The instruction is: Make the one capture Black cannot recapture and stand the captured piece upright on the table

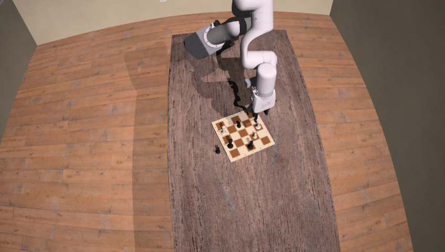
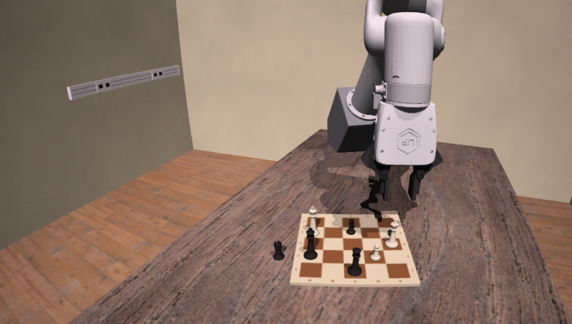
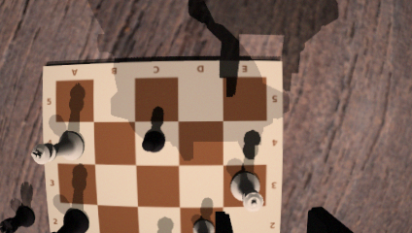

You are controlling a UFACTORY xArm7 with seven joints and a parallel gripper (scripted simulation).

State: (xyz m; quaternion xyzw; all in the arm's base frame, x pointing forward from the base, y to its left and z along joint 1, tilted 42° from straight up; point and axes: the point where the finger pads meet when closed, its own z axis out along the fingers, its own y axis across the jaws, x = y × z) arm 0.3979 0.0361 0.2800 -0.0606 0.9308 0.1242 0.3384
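The long dark wood-grain worktop [image 1: 218, 199] carries everything. Above it the white seven-joint arm [image 2: 407, 60] hangs with its wrist pointing straight down over the far right corner of the small tan-and-brown five-by-five chessboard [image 2: 317, 281], which is the landmark here.

The gripper [image 2: 399, 192] is raised clear of the board, above its far edge near the E file. Its two dark fingers [image 2: 384, 185] stand apart and hold nothing.

On the board, a tall white piece with a crowned top [image 2: 392, 234] stands upright on E3, its long axis vertical; it lies below the fingers and a little nearer the camera in the exterior view, not touching them. In the wrist view it [image 3: 247, 186] sits right of centre in the lower half, with only the dark fingertips showing at the bottom edge.

Another tall white piece [image 2: 313, 219] stands upright on A4. A tall black piece [image 2: 310, 244] stands on A2 and another [image 2: 355, 261] on C1. A small black pawn [image 2: 351, 227] is on C4, a small white pawn [image 2: 376, 252] on D2.

Off the board, just beside its left edge, a small black rook-shaped piece [image 2: 278, 250] stands upright on the worktop, well apart from the fingers.
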